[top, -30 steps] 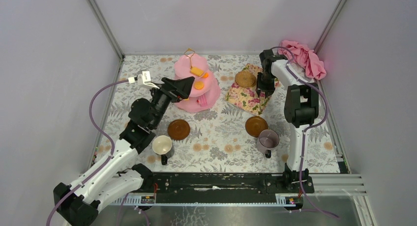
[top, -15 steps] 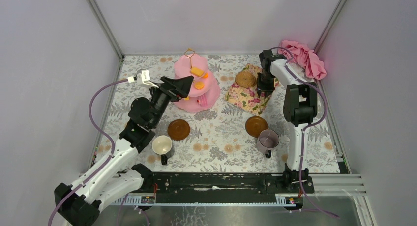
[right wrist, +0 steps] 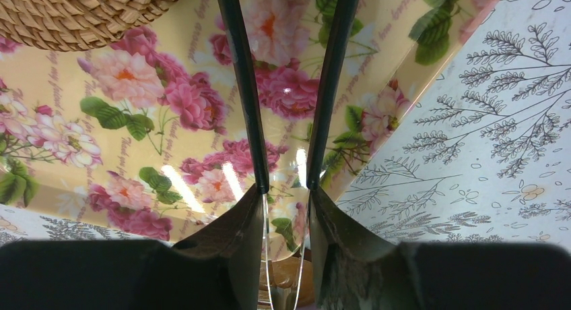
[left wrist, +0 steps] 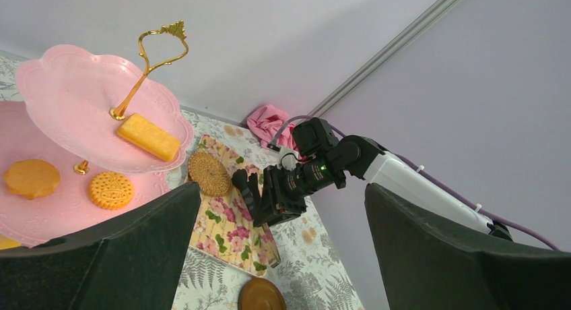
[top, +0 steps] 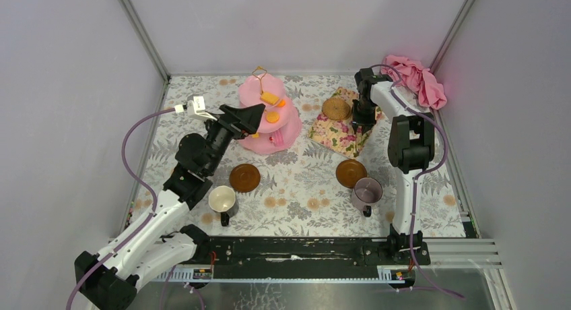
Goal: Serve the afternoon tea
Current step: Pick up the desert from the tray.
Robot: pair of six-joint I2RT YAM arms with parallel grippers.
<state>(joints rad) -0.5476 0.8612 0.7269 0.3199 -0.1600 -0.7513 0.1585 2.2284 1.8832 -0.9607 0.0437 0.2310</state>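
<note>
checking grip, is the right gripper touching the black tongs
Touching: right wrist view shows the right gripper's fingers pressing both arms of the black tongs.

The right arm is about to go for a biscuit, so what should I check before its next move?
1. Tongs gripped in right gripper: ok.
2. Tongs tips clear of the floral tray: cannot tell, they run out of view.
3. Left gripper open and holding nothing: ok.
4. Cake stand upright, biscuits on its tiers: ok.
5. White mug and purple mug on saucers: not ok, both stand beside them.
</note>
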